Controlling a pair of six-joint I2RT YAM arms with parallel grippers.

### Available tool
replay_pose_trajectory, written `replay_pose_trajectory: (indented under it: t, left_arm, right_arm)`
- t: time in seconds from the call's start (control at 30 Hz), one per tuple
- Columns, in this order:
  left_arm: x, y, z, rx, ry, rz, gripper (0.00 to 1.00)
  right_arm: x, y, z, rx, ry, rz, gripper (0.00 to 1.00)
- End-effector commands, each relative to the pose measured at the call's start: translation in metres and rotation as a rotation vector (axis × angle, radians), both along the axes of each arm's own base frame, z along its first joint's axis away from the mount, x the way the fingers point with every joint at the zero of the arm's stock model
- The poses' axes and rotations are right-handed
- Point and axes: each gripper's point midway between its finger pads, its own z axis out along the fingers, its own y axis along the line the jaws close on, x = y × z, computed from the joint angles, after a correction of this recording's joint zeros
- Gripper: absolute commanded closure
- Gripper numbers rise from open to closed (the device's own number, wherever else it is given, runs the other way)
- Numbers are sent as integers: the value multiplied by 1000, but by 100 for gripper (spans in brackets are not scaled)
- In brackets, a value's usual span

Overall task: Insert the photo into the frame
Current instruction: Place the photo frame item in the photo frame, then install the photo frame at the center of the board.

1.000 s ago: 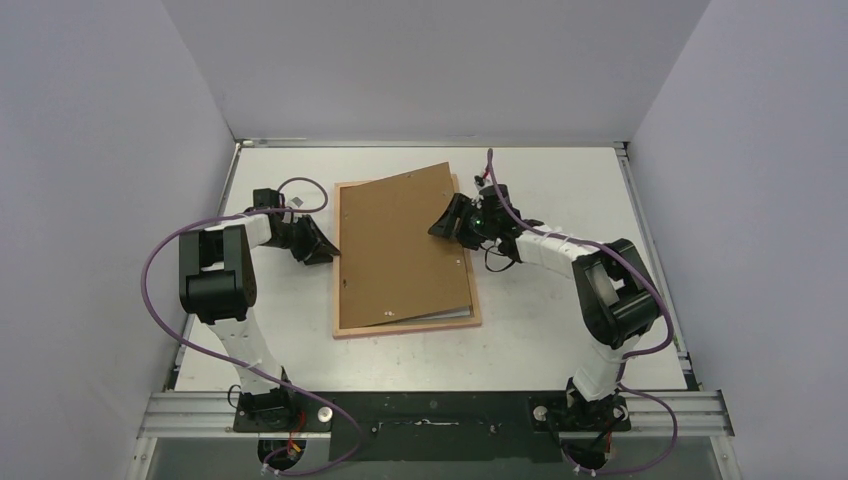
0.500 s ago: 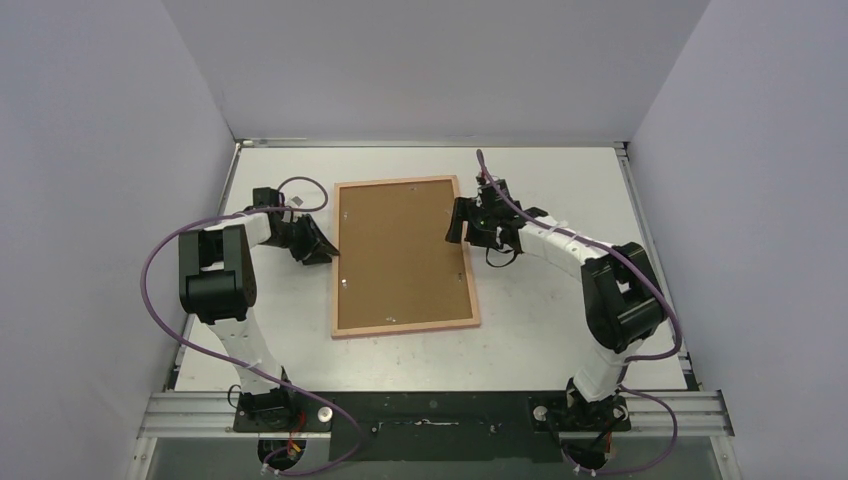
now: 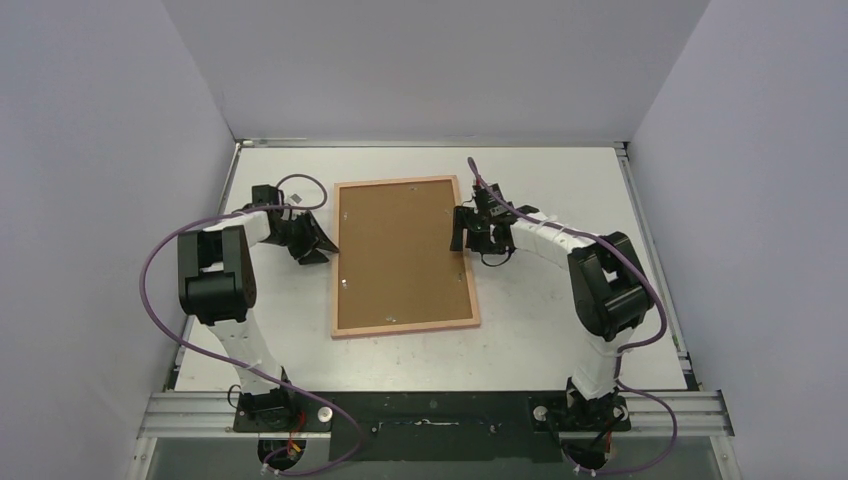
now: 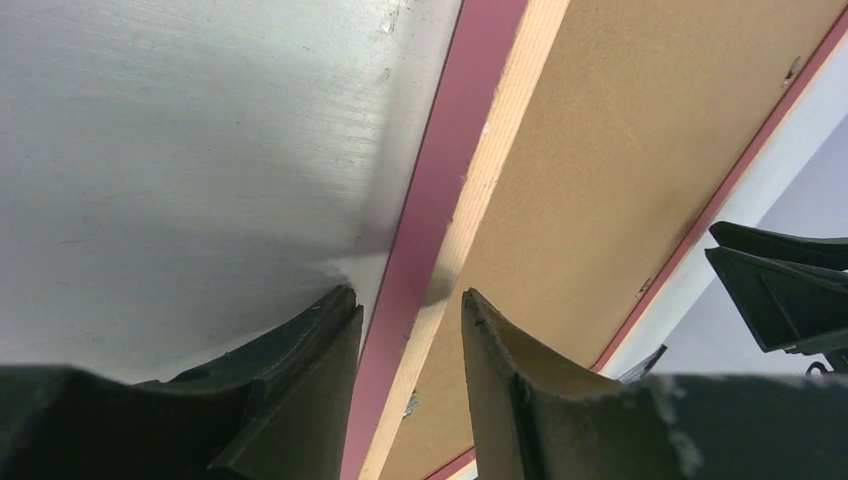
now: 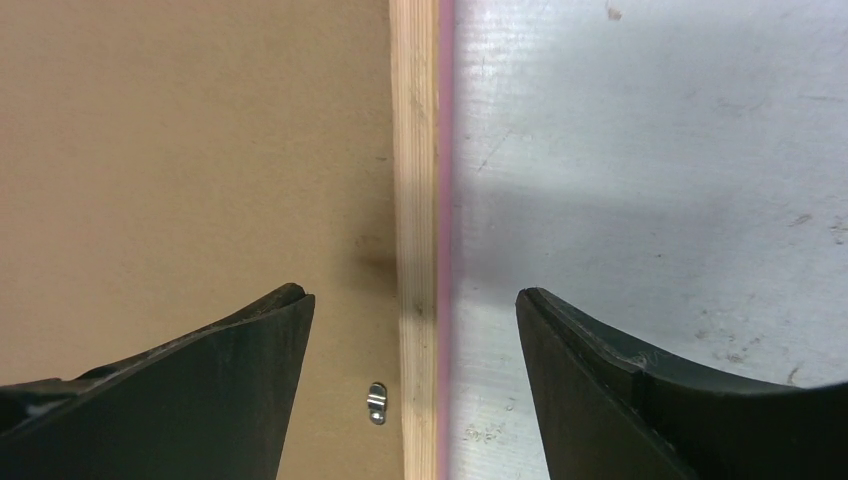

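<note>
The frame (image 3: 404,327) lies back up on the table, with tan wood rails and a pink outer edge. The brown backing board (image 3: 400,250) sits flat inside it. The photo is hidden. My left gripper (image 3: 322,248) is at the frame's left rail. In the left wrist view my left gripper (image 4: 405,300) is open by a narrow gap, with the rail (image 4: 470,130) between its fingers. My right gripper (image 3: 460,230) is open and empty over the right rail. In the right wrist view my right gripper (image 5: 412,295) has one finger over the board (image 5: 200,150) and one over the table.
A small metal tab (image 5: 376,403) sits on the board beside the right rail. White tabletop (image 3: 560,310) lies around the frame, with grey walls on three sides. The right gripper's fingers (image 4: 780,290) show across the frame in the left wrist view.
The backing board was skewed and raised in my right gripper a second ago. It now lies flat in the frame. My right gripper has let go and shifted slightly. The left arm has not moved.
</note>
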Motion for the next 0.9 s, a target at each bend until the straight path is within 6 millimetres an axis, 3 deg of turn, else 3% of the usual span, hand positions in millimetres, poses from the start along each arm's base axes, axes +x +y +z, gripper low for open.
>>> replay_pose_trajectory:
  t: [0.0, 0.3, 0.53, 0.87]
  left_arm:
    - [3, 2, 2, 102, -15, -47, 61]
    - [-2, -6, -4, 130, -7, -91, 71]
    - [-16, -5, -3, 161, 22, -97, 71]
    - [-25, -4, -8, 168, 28, -70, 71]
  right_arm:
    - [0, 14, 0, -2, 9, 50, 26]
    - [-16, 15, -18, -97, 33, 43, 47]
    - [-34, 13, -6, -102, 33, 18, 40]
    - [-62, -10, -11, -211, 73, -17, 43]
